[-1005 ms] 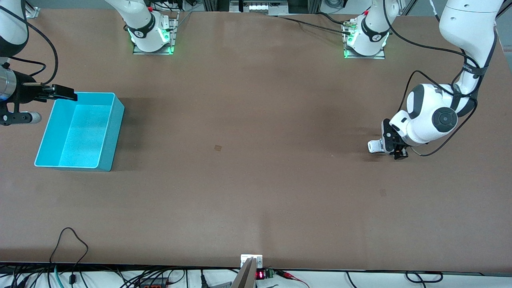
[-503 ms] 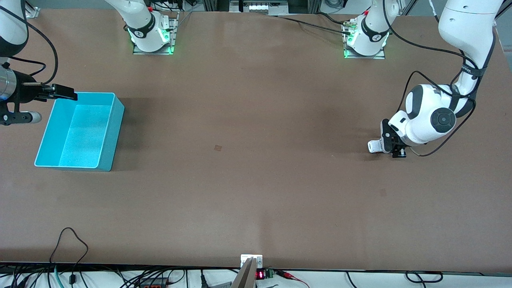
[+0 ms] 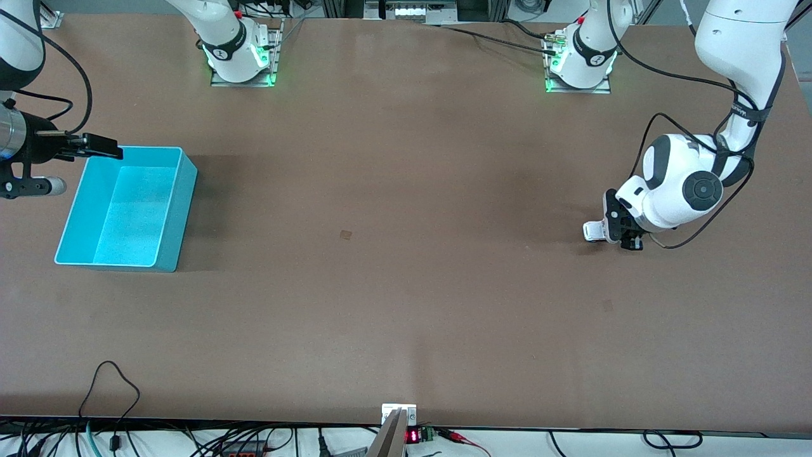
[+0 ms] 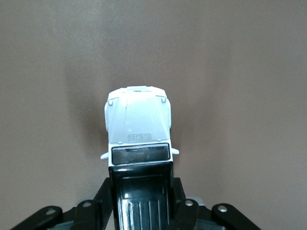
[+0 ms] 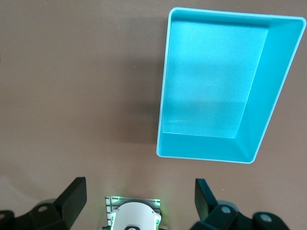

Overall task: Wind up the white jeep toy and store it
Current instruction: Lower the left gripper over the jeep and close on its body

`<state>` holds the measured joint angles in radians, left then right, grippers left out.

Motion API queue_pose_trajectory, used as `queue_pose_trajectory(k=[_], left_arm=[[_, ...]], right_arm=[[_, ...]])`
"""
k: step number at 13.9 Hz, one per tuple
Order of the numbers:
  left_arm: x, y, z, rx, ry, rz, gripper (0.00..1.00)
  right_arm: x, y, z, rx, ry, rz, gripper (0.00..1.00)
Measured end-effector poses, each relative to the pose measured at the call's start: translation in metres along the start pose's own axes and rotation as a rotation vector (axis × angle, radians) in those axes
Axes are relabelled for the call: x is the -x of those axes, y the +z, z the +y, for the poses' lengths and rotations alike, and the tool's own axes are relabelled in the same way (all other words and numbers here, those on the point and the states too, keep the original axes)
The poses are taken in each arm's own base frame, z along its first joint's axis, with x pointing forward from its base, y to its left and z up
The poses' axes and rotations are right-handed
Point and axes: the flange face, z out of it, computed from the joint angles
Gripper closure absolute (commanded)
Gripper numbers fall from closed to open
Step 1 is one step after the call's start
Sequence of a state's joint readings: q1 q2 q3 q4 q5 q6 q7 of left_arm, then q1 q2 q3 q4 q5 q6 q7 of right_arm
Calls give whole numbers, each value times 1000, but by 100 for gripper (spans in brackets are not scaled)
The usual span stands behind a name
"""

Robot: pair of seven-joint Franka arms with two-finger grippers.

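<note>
Front view: toy jeep pinched at table's left-arm end

Right gripper (image 3: 101,147) spread, waiting over blue bin (image 3: 168,247). Left gripper (image 3: 618,228) clamped on white jeep (image 4: 138,129) sitting on table (image 3: 406,285); likely light, rigid, slippery; best held by flat sides.

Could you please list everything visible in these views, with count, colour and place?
white jeep toy: one, white with a black roof, on the table toward the left arm's end, between the left hand's fingers.
cyan bin: one, cyan, nothing inside, on the table toward the right arm's end.
table: one, brown.
cables: several, black, along the table edge nearest the front camera.
left hand: one, black fingers, down at the table, shut on the white jeep toy.
right hand: one, black fingers, open, waiting in the air beside the cyan bin.
</note>
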<state>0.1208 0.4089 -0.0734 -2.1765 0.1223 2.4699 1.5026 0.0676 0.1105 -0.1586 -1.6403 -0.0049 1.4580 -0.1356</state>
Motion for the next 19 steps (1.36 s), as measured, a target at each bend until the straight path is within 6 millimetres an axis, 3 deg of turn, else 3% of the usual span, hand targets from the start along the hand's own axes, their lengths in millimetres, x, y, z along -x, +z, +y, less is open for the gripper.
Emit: queue_pose_trajectory(k=[7, 19], left_arm=[[-3, -29, -25, -77, 5, 1, 74], [-16, -3, -18, 10, 22, 7, 76]], right_arm=[[0, 0, 0, 0, 0, -1, 0], [0, 0, 0, 0, -4, -2, 0]])
